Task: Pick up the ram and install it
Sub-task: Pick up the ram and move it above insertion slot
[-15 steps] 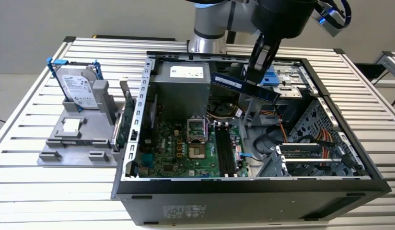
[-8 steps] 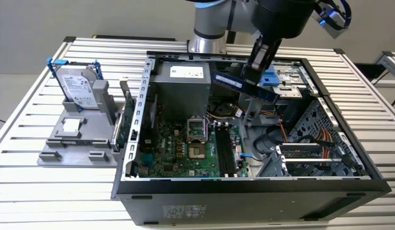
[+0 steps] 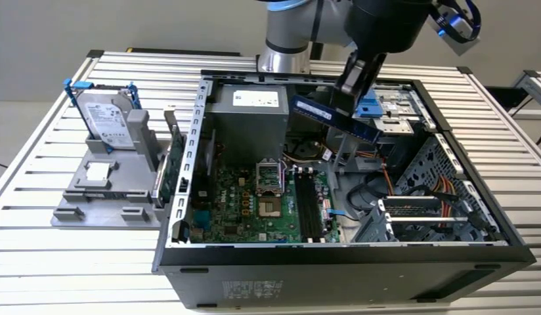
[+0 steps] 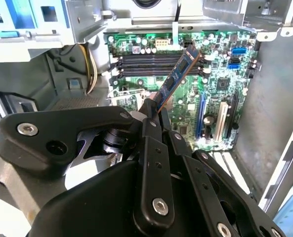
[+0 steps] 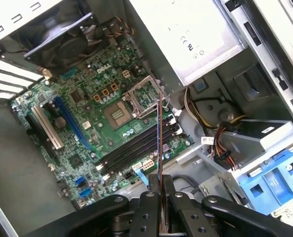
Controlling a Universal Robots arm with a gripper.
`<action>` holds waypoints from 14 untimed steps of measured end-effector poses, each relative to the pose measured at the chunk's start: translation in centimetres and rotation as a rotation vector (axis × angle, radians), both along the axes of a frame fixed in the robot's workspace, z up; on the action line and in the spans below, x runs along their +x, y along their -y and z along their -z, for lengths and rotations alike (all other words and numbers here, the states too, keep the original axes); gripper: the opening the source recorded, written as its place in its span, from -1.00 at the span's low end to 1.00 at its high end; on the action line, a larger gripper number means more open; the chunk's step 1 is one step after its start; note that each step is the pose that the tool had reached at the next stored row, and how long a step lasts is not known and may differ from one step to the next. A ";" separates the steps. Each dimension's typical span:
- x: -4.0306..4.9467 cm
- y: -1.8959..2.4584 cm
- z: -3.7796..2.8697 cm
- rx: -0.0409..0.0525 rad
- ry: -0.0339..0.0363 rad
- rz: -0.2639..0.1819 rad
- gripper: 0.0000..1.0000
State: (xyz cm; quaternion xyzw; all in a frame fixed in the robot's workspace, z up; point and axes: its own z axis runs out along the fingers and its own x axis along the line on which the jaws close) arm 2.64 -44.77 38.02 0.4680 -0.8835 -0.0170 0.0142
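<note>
The ram [image 3: 335,117] is a thin dark-blue stick, held tilted in the air over the open computer case [image 3: 341,252]. My gripper [image 3: 348,98] is shut on it near its middle, coming down from above. In both wrist views the ram [image 4: 178,74] [image 5: 159,138] sticks out from between the black fingers [image 4: 151,128], and my gripper [image 5: 161,183] grips it near its middle. Below it lie the black memory slots [image 3: 310,207] [image 4: 156,61] [image 5: 131,148] of the green motherboard [image 3: 244,203]. The stick hangs well above the slots and touches nothing else.
A silver hard drive with a blue bracket [image 3: 108,118] stands on a grey holder [image 3: 104,190] at the exterior view's left. A green card [image 3: 170,167] leans beside the case. Inside are the grey power supply [image 3: 249,118], a blue drive bay [image 3: 371,105] and cables [image 3: 428,197].
</note>
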 end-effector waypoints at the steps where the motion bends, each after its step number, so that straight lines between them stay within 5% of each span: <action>1: 0.00 0.00 0.00 0.0000 0.0000 0.008 -1.00; 14: 0.00 0.00 0.00 0.0000 0.0000 0.111 -1.00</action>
